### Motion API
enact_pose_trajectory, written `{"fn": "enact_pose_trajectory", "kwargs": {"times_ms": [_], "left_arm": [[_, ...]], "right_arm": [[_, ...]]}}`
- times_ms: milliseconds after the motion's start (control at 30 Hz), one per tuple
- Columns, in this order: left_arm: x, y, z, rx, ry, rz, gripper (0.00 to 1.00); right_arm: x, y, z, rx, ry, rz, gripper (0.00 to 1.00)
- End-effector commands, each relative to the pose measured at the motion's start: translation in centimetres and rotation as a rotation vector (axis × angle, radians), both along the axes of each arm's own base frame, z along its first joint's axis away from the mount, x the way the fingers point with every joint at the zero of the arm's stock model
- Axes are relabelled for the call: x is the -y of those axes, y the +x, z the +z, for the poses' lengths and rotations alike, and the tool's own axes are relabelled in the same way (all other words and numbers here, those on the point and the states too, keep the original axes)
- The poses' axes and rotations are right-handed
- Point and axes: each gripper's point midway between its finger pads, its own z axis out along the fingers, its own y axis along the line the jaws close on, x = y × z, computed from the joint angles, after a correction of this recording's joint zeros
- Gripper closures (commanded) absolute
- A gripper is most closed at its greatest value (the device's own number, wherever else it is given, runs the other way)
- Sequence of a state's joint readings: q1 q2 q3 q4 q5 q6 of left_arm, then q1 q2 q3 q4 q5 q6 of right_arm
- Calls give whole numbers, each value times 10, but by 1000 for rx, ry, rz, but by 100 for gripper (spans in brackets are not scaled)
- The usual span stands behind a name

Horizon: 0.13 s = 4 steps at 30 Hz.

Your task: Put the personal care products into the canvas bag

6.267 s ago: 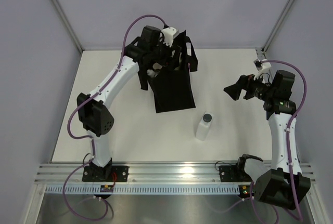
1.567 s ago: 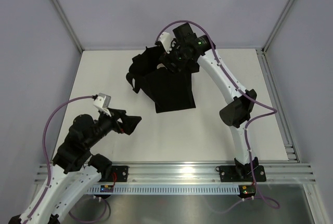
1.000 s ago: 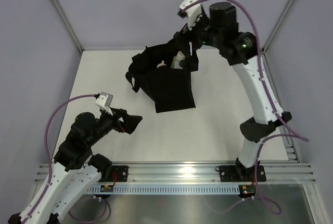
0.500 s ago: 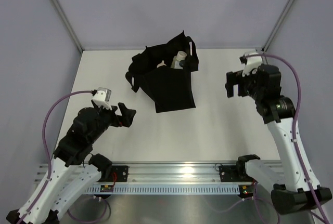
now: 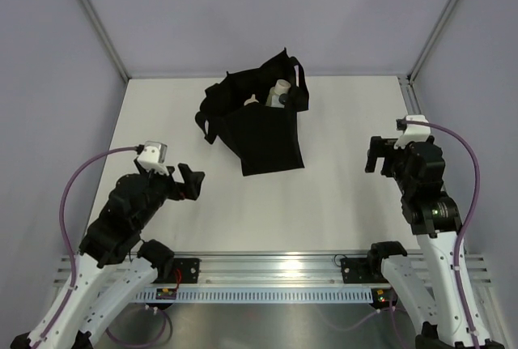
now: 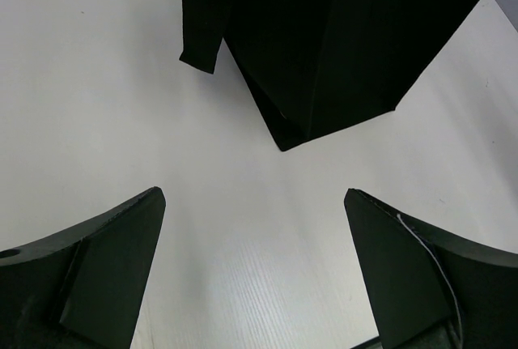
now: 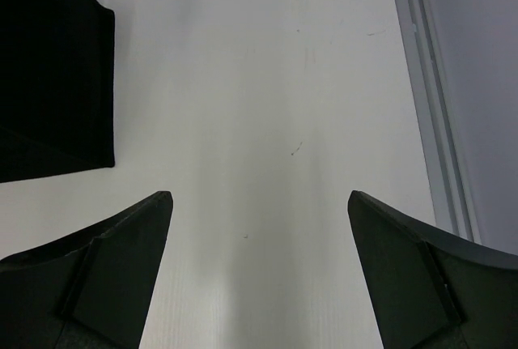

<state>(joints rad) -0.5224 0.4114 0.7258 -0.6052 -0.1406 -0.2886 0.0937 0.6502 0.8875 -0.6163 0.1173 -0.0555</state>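
The black canvas bag (image 5: 263,126) lies on the white table at the back middle, mouth toward the far wall. Pale bottle tops (image 5: 279,90) show in its mouth; the other bottles are hidden inside. The bag also shows in the left wrist view (image 6: 340,41) and at the left edge of the right wrist view (image 7: 48,74). My left gripper (image 5: 191,182) is open and empty, near left, well short of the bag. My right gripper (image 5: 379,155) is open and empty at the right, away from the bag.
A bag handle loop (image 5: 208,114) hangs off the bag's left side. A metal rail (image 5: 275,272) runs along the near edge. A frame strip (image 7: 429,98) borders the table's right side. Grey walls close the back and sides.
My right arm has pulled back from over the bag's mouth to the right side of the table and lowered. My left arm has drawn much nearer. The bag has not moved.
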Motion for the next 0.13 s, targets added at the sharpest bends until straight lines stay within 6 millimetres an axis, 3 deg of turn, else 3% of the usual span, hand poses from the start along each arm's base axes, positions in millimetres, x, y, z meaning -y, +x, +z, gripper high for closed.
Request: {"fn": "enact_pose_trajectory", "kwargs": {"times_ms": [0,100], "left_arm": [[-3,3,4,28,6,17,1],[-4,3,3,26,7,18,1]], "right_arm": [[6,5,17,86,20,-44,0],[8,3,21,110,19,-45,0]]}}
